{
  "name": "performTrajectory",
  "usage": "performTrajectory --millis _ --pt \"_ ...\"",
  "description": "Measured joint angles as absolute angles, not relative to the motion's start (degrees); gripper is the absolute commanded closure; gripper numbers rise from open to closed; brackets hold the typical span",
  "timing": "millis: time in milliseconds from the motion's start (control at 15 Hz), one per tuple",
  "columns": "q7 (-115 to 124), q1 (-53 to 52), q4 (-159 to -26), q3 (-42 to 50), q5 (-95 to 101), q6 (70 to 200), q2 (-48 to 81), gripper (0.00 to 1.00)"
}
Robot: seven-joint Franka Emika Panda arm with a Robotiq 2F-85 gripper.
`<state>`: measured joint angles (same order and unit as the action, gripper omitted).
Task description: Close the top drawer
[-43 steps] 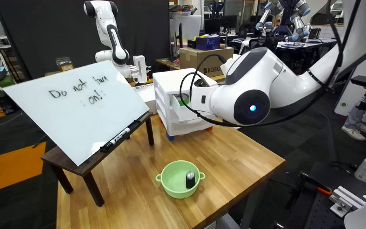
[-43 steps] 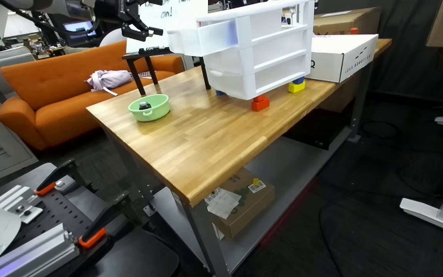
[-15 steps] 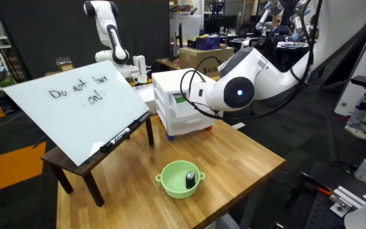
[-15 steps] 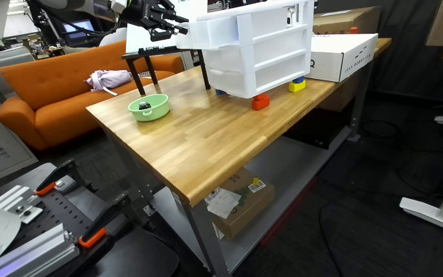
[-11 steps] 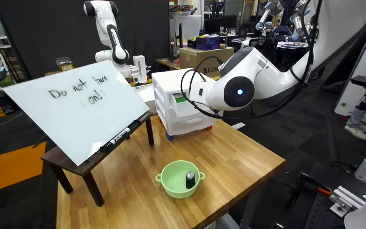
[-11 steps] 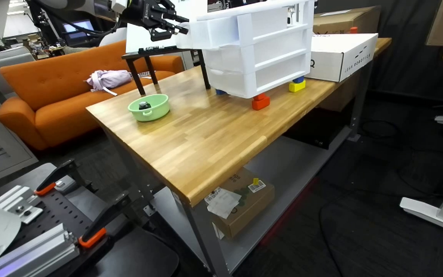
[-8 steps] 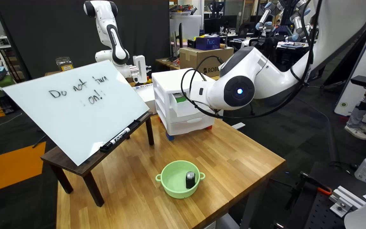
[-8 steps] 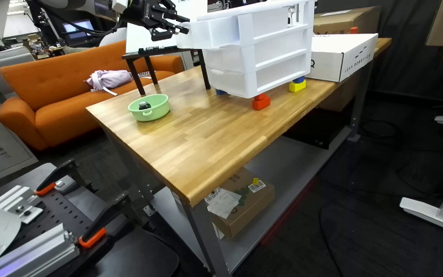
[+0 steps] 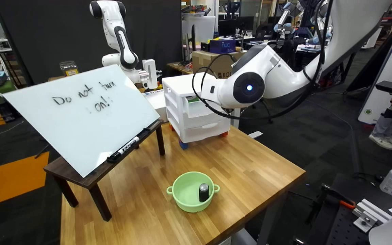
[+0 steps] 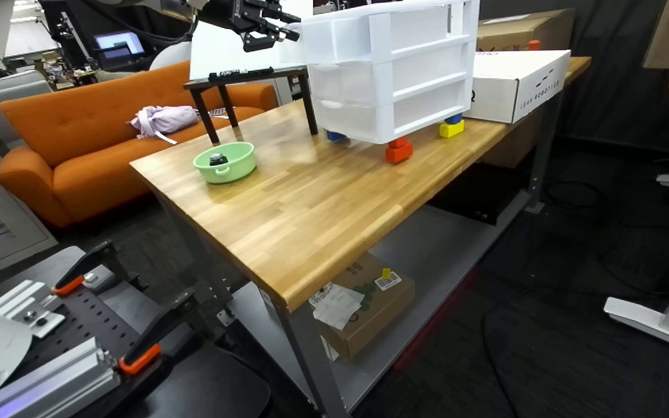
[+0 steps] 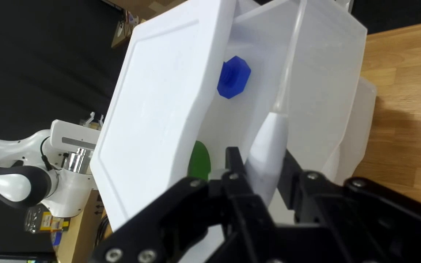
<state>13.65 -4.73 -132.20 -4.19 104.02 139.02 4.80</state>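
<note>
Shallow white plastic top drawer [image 11: 322, 78] slid further in over the last few seconds, black two-fingered hand [image 10: 292, 27] with it, apparently clenched on the drawer's front lip [image 11: 268, 153]. Boxy white plastic drawer unit [image 9: 182, 83] and the red block [image 10: 398, 152] under it crept back too. Drawer's in the top slot, partly open. Closing underway; I'd guess the sliding unit is eating some push.

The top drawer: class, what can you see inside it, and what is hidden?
Inside the top drawer, the wrist view shows a blue object and part of a green object. The unit's top hides the rear, the jaws another part; anything there cannot be seen.
</note>
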Motion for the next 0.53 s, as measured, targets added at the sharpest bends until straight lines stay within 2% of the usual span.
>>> performTrajectory --millis 533 --pt "12.7 -3.5 -127.8 -3.5 104.0 140.6 8.7 0.93"
